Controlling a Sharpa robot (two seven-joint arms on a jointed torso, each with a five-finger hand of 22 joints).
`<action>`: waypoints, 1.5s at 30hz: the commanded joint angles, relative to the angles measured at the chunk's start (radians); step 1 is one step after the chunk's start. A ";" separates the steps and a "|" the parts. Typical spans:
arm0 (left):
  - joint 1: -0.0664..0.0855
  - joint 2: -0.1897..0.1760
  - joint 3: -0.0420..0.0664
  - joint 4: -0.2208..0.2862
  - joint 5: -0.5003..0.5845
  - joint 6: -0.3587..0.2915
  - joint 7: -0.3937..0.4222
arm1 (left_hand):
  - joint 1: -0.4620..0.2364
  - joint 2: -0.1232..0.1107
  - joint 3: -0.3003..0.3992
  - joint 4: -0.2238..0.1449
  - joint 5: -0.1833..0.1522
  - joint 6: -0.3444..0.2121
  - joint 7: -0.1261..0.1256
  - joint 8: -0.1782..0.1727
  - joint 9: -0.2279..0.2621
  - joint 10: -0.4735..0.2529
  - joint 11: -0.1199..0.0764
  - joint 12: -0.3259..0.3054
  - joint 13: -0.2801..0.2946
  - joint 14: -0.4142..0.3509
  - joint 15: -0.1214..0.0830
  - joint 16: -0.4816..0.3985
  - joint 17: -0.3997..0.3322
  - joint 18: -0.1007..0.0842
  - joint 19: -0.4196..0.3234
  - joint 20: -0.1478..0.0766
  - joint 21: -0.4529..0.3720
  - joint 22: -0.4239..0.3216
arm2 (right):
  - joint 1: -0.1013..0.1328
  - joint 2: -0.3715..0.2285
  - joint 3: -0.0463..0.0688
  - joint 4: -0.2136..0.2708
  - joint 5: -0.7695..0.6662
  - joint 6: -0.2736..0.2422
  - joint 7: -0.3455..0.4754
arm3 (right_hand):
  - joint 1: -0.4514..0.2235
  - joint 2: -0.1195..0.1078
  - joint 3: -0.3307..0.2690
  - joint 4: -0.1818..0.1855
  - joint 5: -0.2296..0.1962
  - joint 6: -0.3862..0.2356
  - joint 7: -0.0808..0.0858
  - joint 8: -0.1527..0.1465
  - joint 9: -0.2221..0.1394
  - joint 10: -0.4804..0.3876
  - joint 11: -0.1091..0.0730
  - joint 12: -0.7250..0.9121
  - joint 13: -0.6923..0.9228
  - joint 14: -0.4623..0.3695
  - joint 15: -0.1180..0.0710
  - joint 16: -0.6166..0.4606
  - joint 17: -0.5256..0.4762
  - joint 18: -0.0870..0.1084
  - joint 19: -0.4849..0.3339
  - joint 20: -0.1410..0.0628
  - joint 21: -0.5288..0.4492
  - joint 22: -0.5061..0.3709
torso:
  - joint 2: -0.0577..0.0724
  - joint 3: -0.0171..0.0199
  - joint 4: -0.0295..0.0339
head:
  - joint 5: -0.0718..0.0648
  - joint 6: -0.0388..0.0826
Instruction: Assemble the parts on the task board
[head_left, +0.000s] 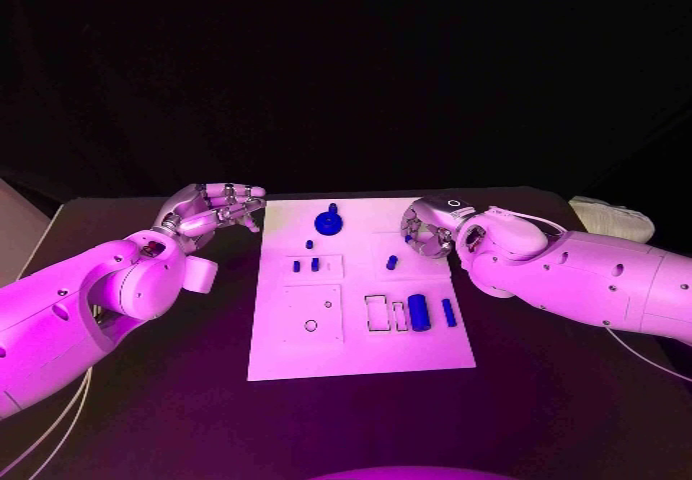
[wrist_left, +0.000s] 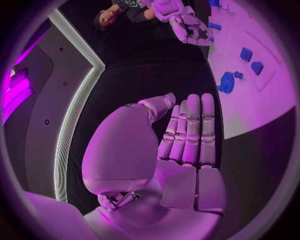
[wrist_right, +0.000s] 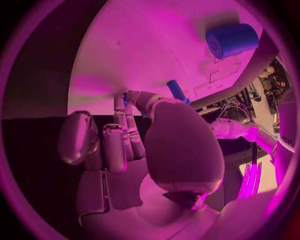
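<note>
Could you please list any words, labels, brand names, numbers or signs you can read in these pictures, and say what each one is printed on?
No readable text in any view.
The white rectangular task board carries only outlined recesses and small blue plastic parts, no lettering.
The large blue cylinder shows no marking.
The left hand and right hand bear no legible label.

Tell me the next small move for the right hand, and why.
Probably close the right hand on the small blue peg and lift it. The hand sits over the task board's right edge, with that peg between thumb and fingertips in the right wrist view. The left hand hovers off the board, empty.
</note>
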 joint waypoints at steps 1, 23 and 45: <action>-0.001 0.002 0.001 0.004 -0.004 0.019 -0.002 | 0.000 0.009 -0.007 -0.001 0.003 0.000 0.005 -0.006 -0.001 -0.007 -0.001 0.005 -0.001 0.006 0.001 -0.003 0.000 0.015 0.008 0.000 -0.004 -0.001 | -0.004 0.004 -0.002 0.002 0.002 0.028 0.016 | -0.005 0.002 0.001 -0.002 -0.008 0.005 0.000 0.003 0.003 0.006 0.001 -0.010 -0.004 0.061 -0.007 -0.004 0.044 0.020 0.007 -0.005 -0.005 -0.002 | 0.001 0.0003 -0.0014 | 0.001 0.000; -0.001 0.000 0.001 0.006 -0.013 0.014 -0.007 | 0.003 0.008 -0.008 -0.002 0.003 -0.003 0.006 -0.008 -0.002 -0.010 0.000 0.005 -0.002 0.007 0.001 -0.004 0.000 0.015 0.011 -0.001 -0.005 -0.002 | -0.025 0.015 -0.004 0.015 -0.062 0.001 -0.039 | -0.023 -0.007 0.025 -0.019 0.000 -0.004 0.014 -0.013 0.000 -0.031 0.020 -0.077 -0.048 0.053 0.008 -0.023 0.015 0.028 -0.009 0.005 -0.057 -0.041 | 0.000 0.0014 -0.0010 | -0.002 -0.001; -0.001 -0.003 0.001 0.007 -0.019 0.007 -0.014 | 0.004 0.009 -0.009 -0.002 0.003 -0.004 0.007 -0.008 -0.002 -0.011 0.000 0.005 -0.003 0.008 0.001 -0.004 -0.001 0.015 0.012 -0.001 -0.006 -0.003 | -0.046 0.009 -0.004 0.044 -0.135 -0.037 -0.105 | 0.012 0.047 0.101 -0.102 -0.129 0.058 -0.006 0.006 0.010 0.074 -0.004 -0.086 -0.107 0.056 -0.013 -0.023 0.019 0.024 0.003 -0.013 -0.044 -0.022 | 0.000 0.0014 -0.0008 | -0.006 -0.003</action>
